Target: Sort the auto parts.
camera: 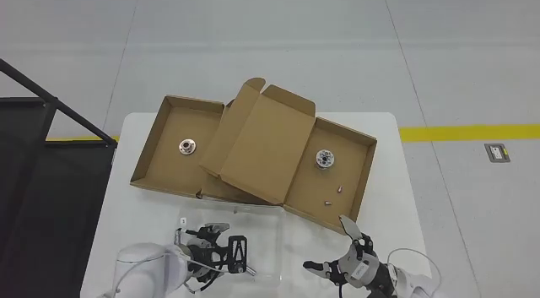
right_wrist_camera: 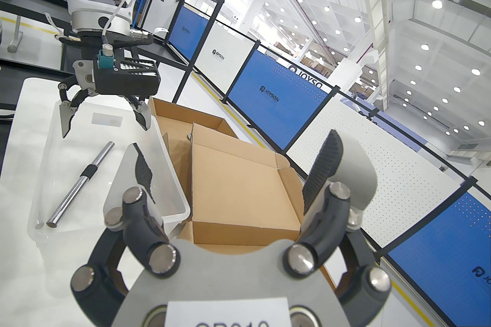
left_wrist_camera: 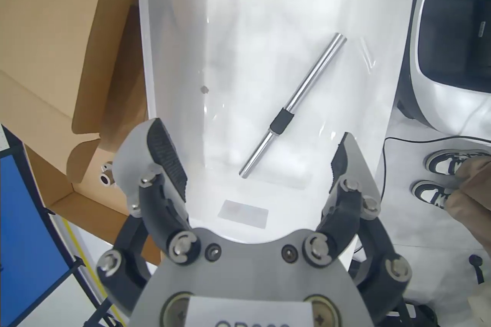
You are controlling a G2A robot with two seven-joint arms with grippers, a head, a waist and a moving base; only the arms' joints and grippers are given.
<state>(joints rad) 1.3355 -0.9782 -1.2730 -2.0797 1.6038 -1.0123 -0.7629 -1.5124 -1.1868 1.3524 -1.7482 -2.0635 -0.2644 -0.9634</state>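
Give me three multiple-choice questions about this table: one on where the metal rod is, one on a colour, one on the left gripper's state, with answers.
1. Where does the metal rod lie?
A. in the clear bin
B. on the floor
C. on the bare table

2. What colour is the band around the rod?
A. red
B. black
C. yellow

3. How is the left gripper?
A. shut on the rod
B. shut on a bolt
C. open and empty

Answers:
1 A, the rod rests on the bin's floor.
2 B, a black sleeve rings it part-way along.
3 C, its fingers stand wide apart over the bin with nothing between them.
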